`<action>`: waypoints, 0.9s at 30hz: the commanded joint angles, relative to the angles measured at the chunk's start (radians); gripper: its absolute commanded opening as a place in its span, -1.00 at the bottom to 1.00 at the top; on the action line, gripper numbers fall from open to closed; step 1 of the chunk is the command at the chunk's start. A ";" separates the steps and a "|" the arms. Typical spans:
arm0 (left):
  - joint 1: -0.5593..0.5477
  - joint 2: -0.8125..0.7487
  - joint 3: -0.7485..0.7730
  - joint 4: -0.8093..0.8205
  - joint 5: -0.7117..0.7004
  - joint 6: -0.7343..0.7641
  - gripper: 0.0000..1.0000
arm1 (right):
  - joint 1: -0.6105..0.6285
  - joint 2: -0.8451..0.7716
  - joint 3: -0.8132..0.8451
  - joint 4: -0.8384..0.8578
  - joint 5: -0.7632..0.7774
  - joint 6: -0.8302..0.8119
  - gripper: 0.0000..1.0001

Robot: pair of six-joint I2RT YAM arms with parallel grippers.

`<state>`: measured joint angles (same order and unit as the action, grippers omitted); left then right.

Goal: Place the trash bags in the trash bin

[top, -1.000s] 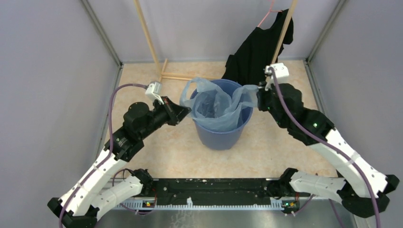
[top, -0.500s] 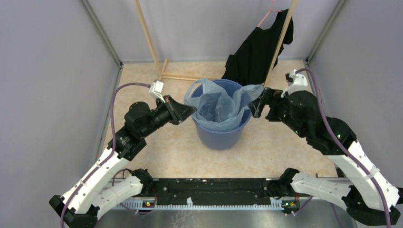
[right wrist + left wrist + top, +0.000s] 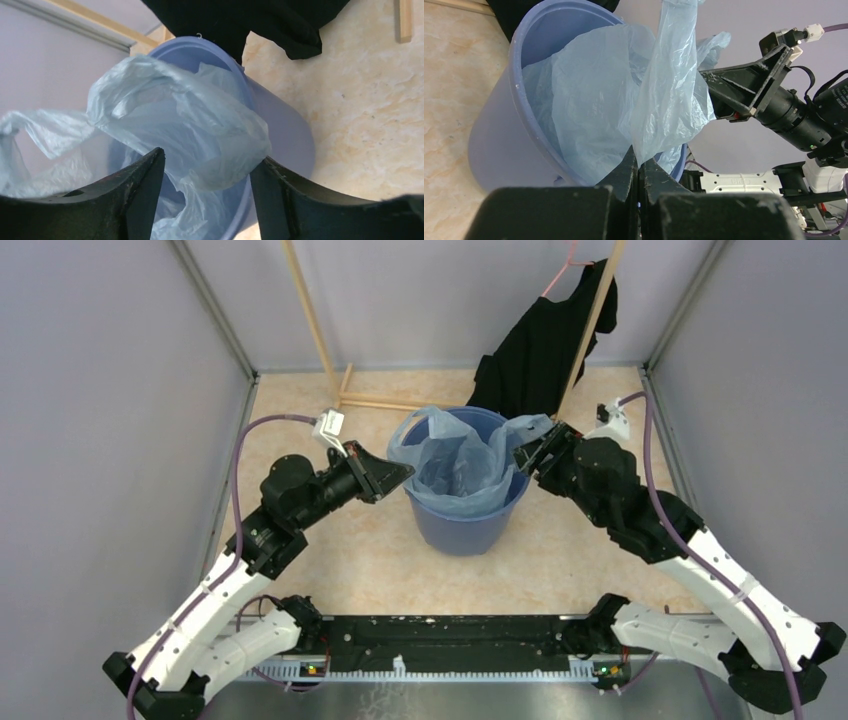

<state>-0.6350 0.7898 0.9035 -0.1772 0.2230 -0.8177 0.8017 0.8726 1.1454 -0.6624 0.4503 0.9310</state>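
— Two tools on one bag: how do they stand?

— The left tool point(image 3: 638, 162) is pinched tight on the near-left edge of the trash bag point(image 3: 455, 465), with film squeezed between its fingers. The right tool point(image 3: 528, 452) is spread wide at the right of the rim. A puff of film sits between its jaws, unclamped.

— And the bag itself?

— Mostly down inside the trash bin point(image 3: 465, 530), which stands mid-bench point(image 3: 350, 560). Its edge drapes over the near rim, and loose flaps stand up above the left and right sides.

— So how to do this step well?

— I judge the job is seating the bag's mouth. Close the right tool on that puff low, close to the rim. Then draw both sides outward and down together, gently, because film this thin looks likely to tear or slip. Stay off the black garment point(image 3: 540, 345) hanging just behind the far rim. Don't shove the bin's wall either, or it may tip.
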 commanded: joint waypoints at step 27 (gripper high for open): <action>-0.002 -0.074 0.004 -0.129 -0.064 -0.044 -1.00 | -0.004 -0.197 0.002 -0.045 -0.070 -0.182 -1.00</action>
<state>-0.6350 0.7521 0.9031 -0.2749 0.1654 -0.8406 0.8017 0.7609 1.1328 -0.7486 0.5129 0.9070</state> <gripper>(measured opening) 0.006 0.005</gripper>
